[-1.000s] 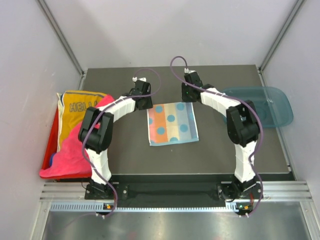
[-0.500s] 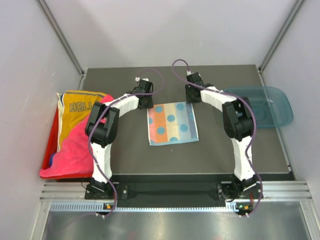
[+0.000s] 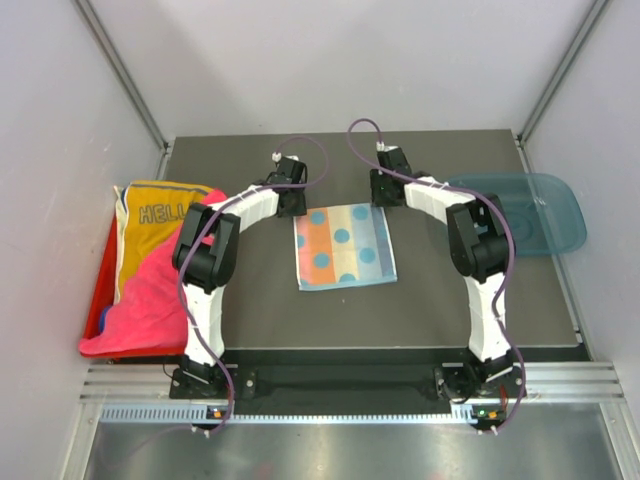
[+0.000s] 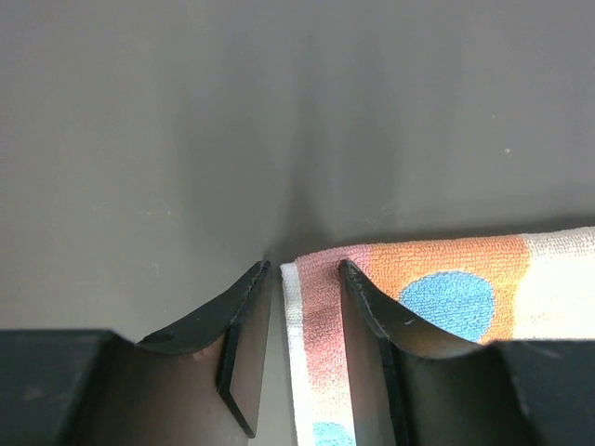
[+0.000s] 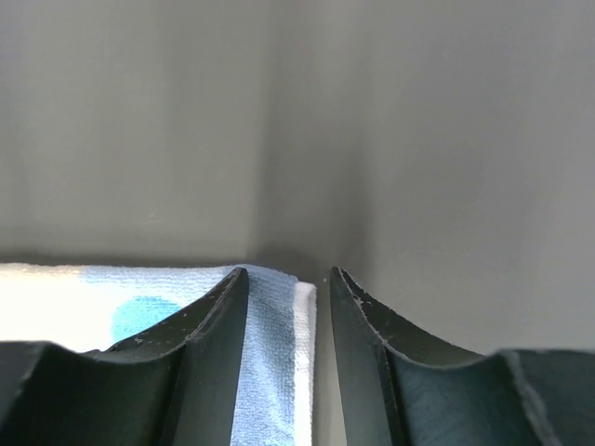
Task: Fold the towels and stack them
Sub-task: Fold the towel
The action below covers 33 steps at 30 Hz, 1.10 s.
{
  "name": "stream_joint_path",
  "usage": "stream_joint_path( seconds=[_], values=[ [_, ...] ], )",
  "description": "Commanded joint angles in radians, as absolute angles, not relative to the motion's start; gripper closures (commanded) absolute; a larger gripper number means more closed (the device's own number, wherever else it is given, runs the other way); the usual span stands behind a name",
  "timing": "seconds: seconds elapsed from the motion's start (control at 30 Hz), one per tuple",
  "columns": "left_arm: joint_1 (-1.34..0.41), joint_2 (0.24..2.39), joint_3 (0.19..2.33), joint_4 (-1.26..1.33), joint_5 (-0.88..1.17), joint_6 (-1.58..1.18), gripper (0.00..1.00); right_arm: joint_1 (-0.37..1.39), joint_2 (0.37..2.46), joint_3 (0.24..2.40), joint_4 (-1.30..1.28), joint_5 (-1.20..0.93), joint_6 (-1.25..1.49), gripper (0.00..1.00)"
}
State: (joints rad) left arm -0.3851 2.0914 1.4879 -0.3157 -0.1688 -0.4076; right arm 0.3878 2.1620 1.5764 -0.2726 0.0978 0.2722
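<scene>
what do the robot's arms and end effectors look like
two matching arms: the left arm and right arm have white links between bulky black joints, each with a thin purple cable running along it. the left end effector and right end effector each have two black tapered fingers with curved inner edges.

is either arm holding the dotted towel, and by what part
Nothing is held. The dotted towel lies flat; the left gripper and right gripper each stand with jaws apart astride one far corner, not clamped on it.
</scene>
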Motion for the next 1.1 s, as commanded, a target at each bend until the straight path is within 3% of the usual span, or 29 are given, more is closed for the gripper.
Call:
stream_joint_path(
  seconds=[0.0, 0.17, 0.53, 1.07],
  values=[
    [-0.377, 2.065, 1.488, -0.305, -0.156, -0.393, 0.58, 0.376, 2.120, 1.563, -0.238, 0.038, 0.287, 0.60],
    [-0.376, 2.085, 1.493, -0.301, -0.146, -0.390, 0.59, 0.370, 2.129, 1.565, -0.241, 0.034, 0.293, 0.66],
    [-0.370, 2.098, 1.456, -0.236, -0.124, -0.411, 0.71, 0.342, 2.118, 1.526, -0.219, 0.023, 0.302, 0.84],
    [-0.370, 2.069, 1.396, -0.051, -0.158, -0.425, 1.00, 0.310, 2.072, 1.473, -0.115, 0.006, 0.324, 1.00]
  ],
)
